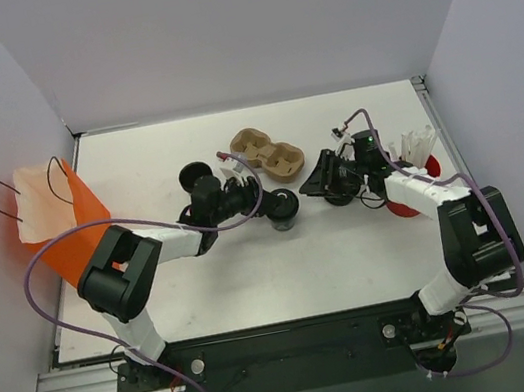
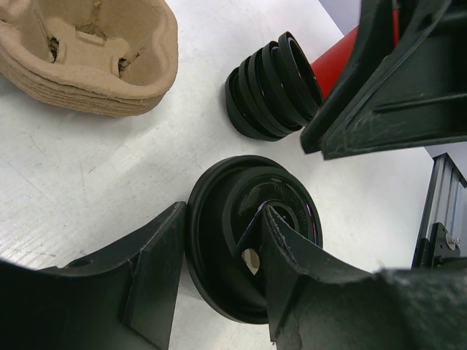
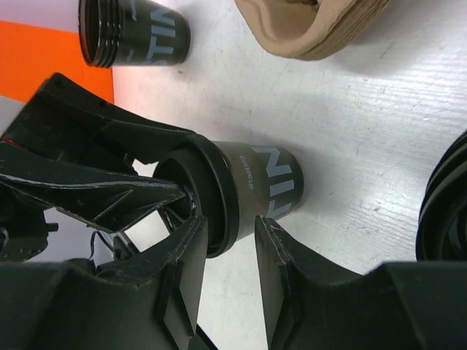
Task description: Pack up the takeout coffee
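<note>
The top view hangs high above and behind the arm bases [image 1: 157,377], facing down and forward. From far off it takes in the whole bench [image 1: 256,278]. The left wrist camera rides just behind the left hand [image 2: 222,273] and stares almost straight down onto the lid of the takeout coffee [image 2: 219,211] — very near. The right wrist camera sits low behind the right hand [image 3: 230,255], looking across the bench at that cup's side, also close. All three views share the cup and the pulp carrier [image 1: 268,154].
</note>
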Controlling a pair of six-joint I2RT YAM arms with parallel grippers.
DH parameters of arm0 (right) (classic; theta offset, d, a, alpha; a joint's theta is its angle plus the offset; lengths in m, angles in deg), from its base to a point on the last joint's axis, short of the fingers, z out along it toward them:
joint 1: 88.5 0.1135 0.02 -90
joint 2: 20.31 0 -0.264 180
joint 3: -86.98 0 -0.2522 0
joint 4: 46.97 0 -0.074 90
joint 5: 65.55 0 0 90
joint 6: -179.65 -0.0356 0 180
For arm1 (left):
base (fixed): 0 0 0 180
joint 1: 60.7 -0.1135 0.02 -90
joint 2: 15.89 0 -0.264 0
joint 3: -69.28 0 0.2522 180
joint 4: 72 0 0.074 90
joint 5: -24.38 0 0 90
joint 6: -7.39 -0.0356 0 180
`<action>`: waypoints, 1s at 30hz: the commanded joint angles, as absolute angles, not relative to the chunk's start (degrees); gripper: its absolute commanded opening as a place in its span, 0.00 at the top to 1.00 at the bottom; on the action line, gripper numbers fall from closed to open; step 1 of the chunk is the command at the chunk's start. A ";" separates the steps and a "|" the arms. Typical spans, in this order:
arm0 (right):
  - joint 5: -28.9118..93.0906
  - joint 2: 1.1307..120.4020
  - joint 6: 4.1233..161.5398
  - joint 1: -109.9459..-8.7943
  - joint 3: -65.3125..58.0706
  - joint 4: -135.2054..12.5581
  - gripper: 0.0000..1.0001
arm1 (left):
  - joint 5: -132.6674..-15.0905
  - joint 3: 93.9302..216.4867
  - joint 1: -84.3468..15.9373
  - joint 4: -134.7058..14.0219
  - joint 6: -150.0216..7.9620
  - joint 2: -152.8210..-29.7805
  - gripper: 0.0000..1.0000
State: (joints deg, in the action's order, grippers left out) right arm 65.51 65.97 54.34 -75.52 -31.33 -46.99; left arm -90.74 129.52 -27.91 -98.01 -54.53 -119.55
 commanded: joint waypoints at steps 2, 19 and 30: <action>73.49 69.94 57.65 -75.75 -28.10 -47.28 0.67 | -90.58 124.52 -27.48 -73.53 -63.36 -127.25 0.50; 77.18 78.38 53.00 -74.61 -28.72 -36.21 0.69 | -90.40 124.09 -27.57 -74.59 -62.39 -128.57 0.50; 79.47 83.30 41.14 -74.00 -35.66 -19.87 0.74 | -88.47 124.00 -27.57 -74.06 -61.17 -128.48 0.50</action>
